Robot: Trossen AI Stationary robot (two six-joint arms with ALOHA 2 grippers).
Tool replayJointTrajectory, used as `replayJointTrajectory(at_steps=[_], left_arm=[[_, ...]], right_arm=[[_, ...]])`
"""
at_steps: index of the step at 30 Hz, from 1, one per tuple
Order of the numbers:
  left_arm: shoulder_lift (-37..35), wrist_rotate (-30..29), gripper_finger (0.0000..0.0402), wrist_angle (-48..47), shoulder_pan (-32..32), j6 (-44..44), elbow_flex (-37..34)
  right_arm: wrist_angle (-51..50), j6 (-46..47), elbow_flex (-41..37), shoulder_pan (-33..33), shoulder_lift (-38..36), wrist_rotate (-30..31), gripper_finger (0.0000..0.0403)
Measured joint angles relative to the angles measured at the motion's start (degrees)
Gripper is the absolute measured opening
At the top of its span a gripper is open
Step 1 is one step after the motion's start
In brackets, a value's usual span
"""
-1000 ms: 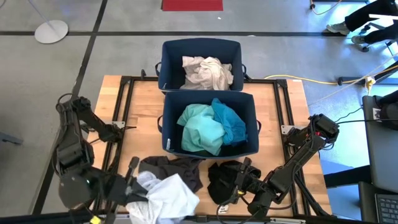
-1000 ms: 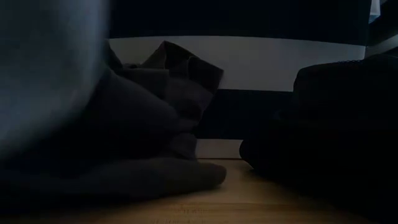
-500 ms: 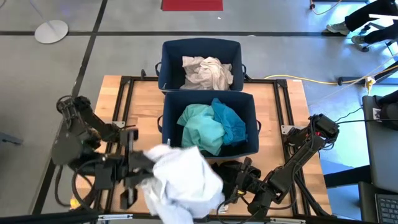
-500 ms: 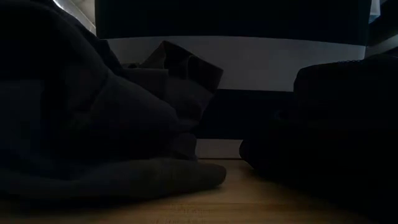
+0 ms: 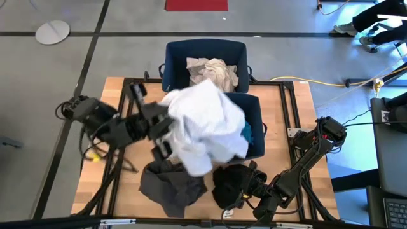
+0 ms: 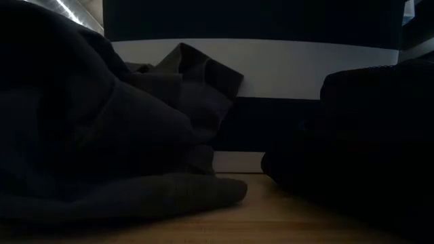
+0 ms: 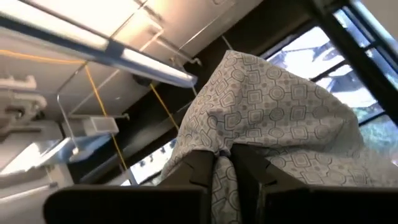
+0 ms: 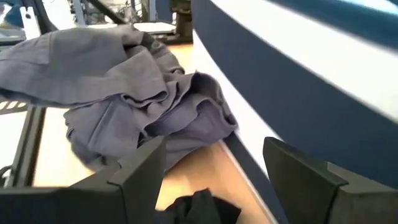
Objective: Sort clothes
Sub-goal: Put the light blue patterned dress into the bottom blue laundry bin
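The left gripper (image 5: pixel 166 130) is clamping a white garment (image 5: pixel 205 124) aloft, draping over the near bin (image 5: pixel 257 127); the far bin (image 5: pixel 205 49), holding cream cloth (image 5: pixel 213 72), lies just beyond. The right gripper (image 5: pixel 245 191), fingers spread, is resting beside the black garment (image 5: pixel 227 184).

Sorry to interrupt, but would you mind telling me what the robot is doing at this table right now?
It is sorting clothes. The left gripper has its jaws shut on a white patterned fabric garment and holds it in the air over the nearer navy blue fabric bin, which holds turquoise and teal garments. The farther navy bin holds a cream garment. A dark grey garment and a black garment lie on the wooden table. The right gripper waits, jaws open, low beside the black one.
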Motion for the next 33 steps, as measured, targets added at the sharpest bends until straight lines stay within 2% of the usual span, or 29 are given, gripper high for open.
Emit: replayJointTrajectory(at_steps=[6, 11, 16, 25, 33], left_arm=[[0.00, 3.50, 0.0026, -8.00, 7.33, -12.29, 0.00], [0.00, 3.67, 0.0026, -18.25, 12.37, -21.17, -0.05], [0.00, 3.73, 0.0026, -24.94, 16.43, -28.16, -3.14], [0.06, 3.88, 0.0026, -34.04, 22.32, -37.01, -13.49], [0.04, 14.06, 0.0027, -34.33, 26.56, -46.91, -26.90]], right_arm=[[-0.05, 0.59, 0.00, 0.02, 0.00, -3.95, 0.0271], [-0.07, 1.40, 0.00, 0.02, 0.00, -4.27, 0.0271], [-0.07, 1.40, 0.00, 0.02, 0.00, -4.24, 0.0271], [-0.21, 1.38, 0.00, 0.02, 0.00, -4.22, 0.0271], [-0.25, 1.38, 0.00, 0.02, 0.00, -4.20, 0.0271]])
